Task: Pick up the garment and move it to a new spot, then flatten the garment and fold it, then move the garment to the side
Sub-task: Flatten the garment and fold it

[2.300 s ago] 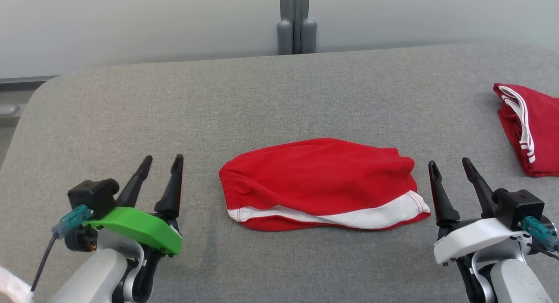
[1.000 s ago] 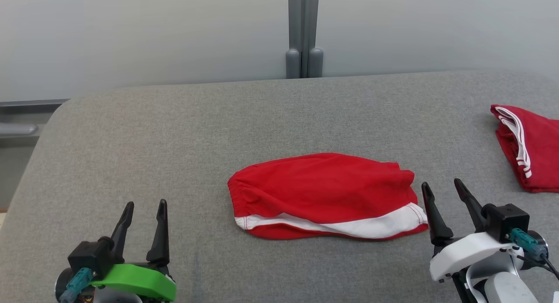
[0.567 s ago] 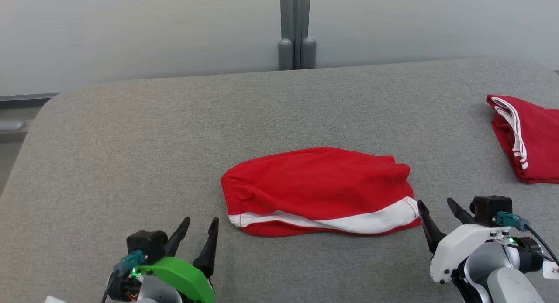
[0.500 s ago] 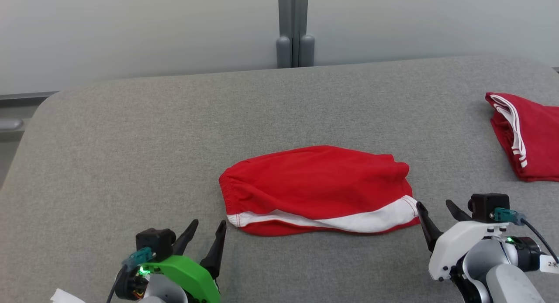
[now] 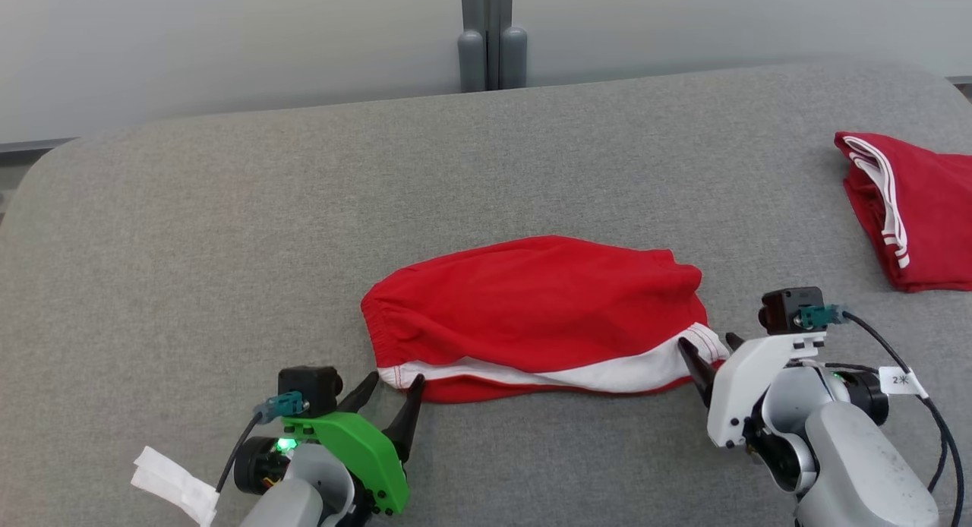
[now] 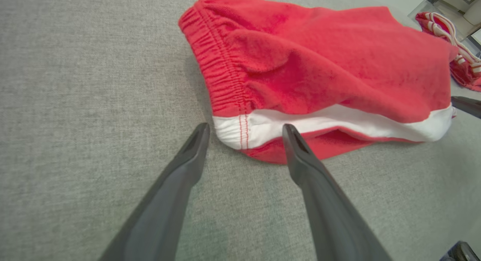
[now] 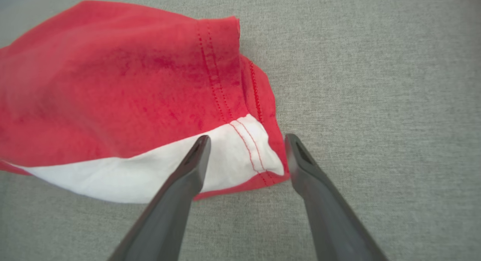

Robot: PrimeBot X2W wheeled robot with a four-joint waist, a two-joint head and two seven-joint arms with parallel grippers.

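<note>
**Red shorts** (image 5: 531, 307) lie at the centre of the head view on the grey bench (image 5: 190, 231). The elastic waistband (image 6: 221, 73) is toward frame left, the stitched leg hem (image 7: 259, 155) toward frame right, and the white side stripe (image 5: 607, 375) runs along the lower edge. At lower left, the left gripper (image 5: 395, 379) is spread, its fingertips straddling the waistband corner and not yet pinching cloth. At lower right, the right gripper (image 5: 708, 343) is likewise spread astride the hem corner. A second red garment (image 5: 919, 208) lies well apart at the right edge. The step in hand appears to be a two-corner pick-up. Done well, each gripper would go low enough to catch every layer at its corner, and both would close together and lift evenly, so that neither corner slips or bunches.
</note>
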